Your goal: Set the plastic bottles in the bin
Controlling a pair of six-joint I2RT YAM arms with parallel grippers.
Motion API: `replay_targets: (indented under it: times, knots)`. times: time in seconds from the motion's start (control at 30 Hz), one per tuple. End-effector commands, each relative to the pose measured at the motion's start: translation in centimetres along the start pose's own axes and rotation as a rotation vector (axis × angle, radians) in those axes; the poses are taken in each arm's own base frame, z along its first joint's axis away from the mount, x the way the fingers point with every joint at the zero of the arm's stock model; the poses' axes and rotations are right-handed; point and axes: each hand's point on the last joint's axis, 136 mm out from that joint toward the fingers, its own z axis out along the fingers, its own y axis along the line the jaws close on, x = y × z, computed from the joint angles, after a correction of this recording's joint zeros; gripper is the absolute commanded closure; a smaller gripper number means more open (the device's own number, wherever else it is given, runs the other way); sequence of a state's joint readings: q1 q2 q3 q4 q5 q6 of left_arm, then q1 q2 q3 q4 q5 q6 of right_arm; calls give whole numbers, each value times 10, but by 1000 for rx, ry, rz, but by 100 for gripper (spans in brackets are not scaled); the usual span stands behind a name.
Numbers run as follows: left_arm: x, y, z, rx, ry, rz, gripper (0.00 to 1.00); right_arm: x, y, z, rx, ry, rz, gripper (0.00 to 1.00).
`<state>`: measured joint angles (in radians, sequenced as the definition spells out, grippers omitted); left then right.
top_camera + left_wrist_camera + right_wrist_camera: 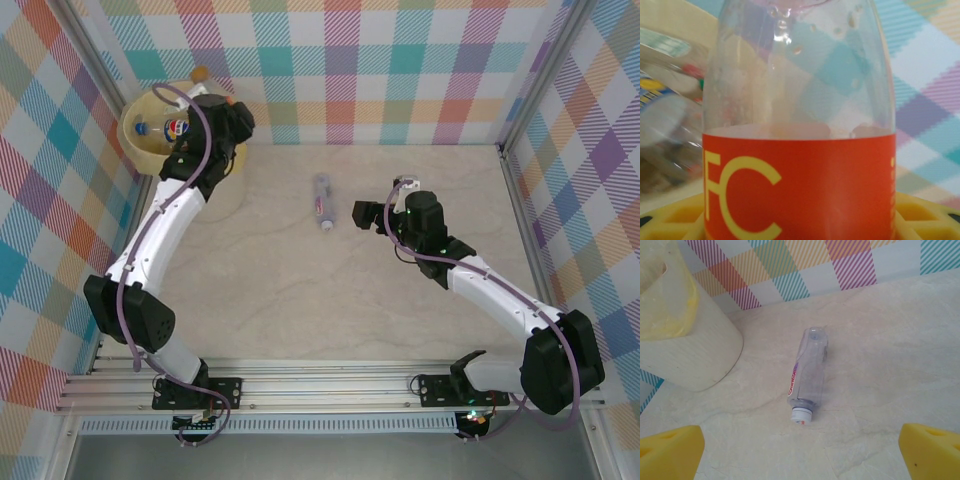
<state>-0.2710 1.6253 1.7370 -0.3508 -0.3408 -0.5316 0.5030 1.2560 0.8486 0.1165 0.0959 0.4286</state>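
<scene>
Your left claw (214,118) is gripping a red-labelled bottle (799,150) at the far-left corner of the bench (420,300). Its yellow pads (927,216) are pressing the label from either side in the left wrist view. Yellow letters are showing on that label, and droplets are clinging inside the clear upper part. From above, the claw is hanging at the right rim of the bin (135,140), whose pale yellow liner is folding over the edge. You cannot tell from these views how much of the held bottle is over the opening.

Inside the bin, a bottle with a blue, white and red label (175,127) is lying with its blue cap to the left. More bottles are showing as a blur (665,115) to the left of the held one in the left wrist view.

Your right claw (383,198) is standing wide open and holding nothing. It is hovering over the middle of the bench and facing the lone bottle (323,201), which is lying on its side just to its left, apart from it. In the right wrist view that bottle's white cap is pointing towards the camera and a purple and red label is running along its side. The white wall of the bin is rising at the left of that view, well apart from the lone bottle
</scene>
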Motion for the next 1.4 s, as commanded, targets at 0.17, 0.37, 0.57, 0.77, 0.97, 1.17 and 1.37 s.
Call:
replay_targets:
  times: [0.17, 0.37, 0.57, 0.77, 0.97, 1.17, 1.37]
  knots:
    - [-87, 61, -12, -133, -280, -283, 50, -4, 0, 1, -12, -22, -22, 0]
    - [-82, 105, -5, -312, -270, -342, 46, -4, 0, 3, -14, -19, -22, 0]
    - [-81, 121, -2, -403, -250, -348, 30, -3, 1, 4, -18, -12, -23, 0]
    - [-80, 128, 5, -455, -221, -339, 27, -2, 1, 5, -15, -9, -23, 0]
    - [-72, 136, 19, -465, -163, -373, 21, -1, -1, 5, -6, -7, -27, 0]
    - [-69, 94, 25, -259, -27, -280, 9, 6, -3, 15, -9, 14, -28, 0]
    - [-44, 49, 10, -57, 135, -169, 0, 9, -6, 31, 14, 40, -2, 0]
